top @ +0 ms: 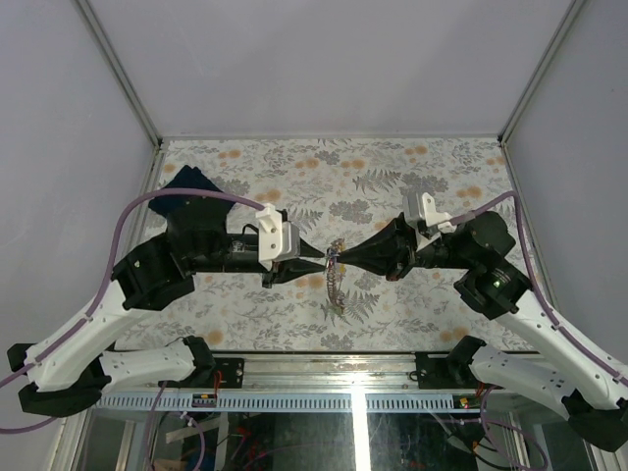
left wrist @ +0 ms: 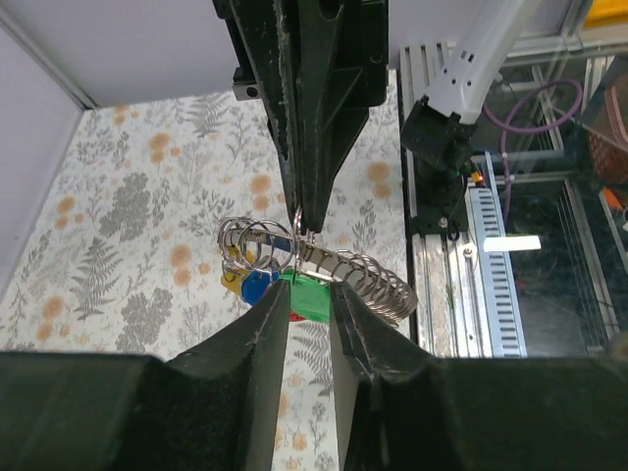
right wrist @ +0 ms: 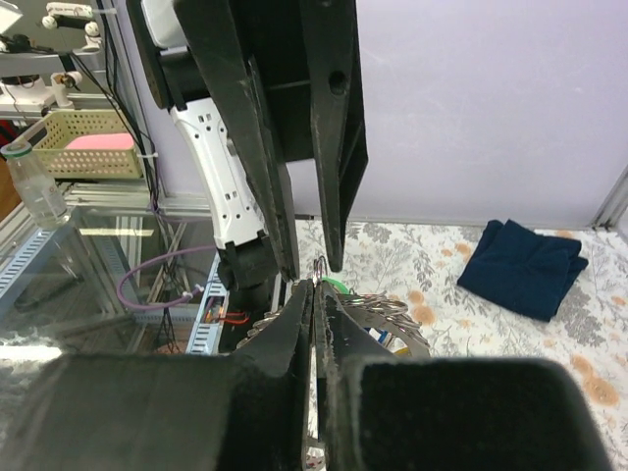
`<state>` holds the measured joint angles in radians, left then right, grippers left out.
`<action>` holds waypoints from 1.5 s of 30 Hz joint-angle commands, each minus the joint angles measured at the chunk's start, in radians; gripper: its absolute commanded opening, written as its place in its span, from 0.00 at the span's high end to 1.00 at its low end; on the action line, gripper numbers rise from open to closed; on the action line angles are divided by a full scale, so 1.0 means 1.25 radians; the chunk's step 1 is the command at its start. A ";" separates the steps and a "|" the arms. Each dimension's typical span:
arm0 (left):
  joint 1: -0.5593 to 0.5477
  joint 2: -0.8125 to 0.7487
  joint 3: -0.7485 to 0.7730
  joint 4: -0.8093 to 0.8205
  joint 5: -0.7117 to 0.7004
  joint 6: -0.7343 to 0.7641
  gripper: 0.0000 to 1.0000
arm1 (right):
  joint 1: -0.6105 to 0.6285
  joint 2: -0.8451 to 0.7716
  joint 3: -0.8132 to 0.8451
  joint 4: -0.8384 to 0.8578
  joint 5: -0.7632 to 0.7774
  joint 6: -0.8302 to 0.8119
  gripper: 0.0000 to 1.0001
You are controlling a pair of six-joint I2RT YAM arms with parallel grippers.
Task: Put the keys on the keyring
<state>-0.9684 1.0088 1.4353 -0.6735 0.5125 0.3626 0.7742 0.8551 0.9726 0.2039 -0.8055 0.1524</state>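
Note:
Both grippers meet tip to tip above the middle of the table. My left gripper (top: 323,257) is slightly open around the green-tagged key (left wrist: 314,297), which sits between its fingertips in the left wrist view. My right gripper (top: 340,259) is shut on the thin silvery keyring (right wrist: 319,267); in the left wrist view its closed tips (left wrist: 303,218) pinch the ring from above. A bunch of silvery rings (left wrist: 378,283) hangs below with the blue tag (left wrist: 257,287), yellow tag (left wrist: 232,281) and red tag (left wrist: 295,317). The bunch dangles under the tips in the top view (top: 337,282).
A dark blue folded cloth (top: 186,186) lies at the far left of the flowered table, also in the right wrist view (right wrist: 525,265). Metal frame rails (top: 353,378) run along the near edge. Grey walls enclose the sides and back.

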 commanded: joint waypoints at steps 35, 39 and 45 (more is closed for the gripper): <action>-0.003 -0.049 -0.154 0.365 0.065 -0.139 0.78 | -0.001 -0.050 -0.001 0.155 -0.004 0.045 1.00; -0.003 -0.046 -0.149 0.365 0.069 -0.139 0.87 | -0.002 -0.048 -0.002 0.153 -0.007 0.046 1.00; -0.004 -0.038 -0.140 0.379 0.082 -0.150 0.97 | -0.001 -0.047 -0.010 0.141 -0.004 0.036 1.00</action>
<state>-0.9684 0.9527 1.2488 -0.2726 0.5869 0.1932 0.7742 0.8143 0.9516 0.2985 -0.8070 0.1955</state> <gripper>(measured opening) 0.075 0.010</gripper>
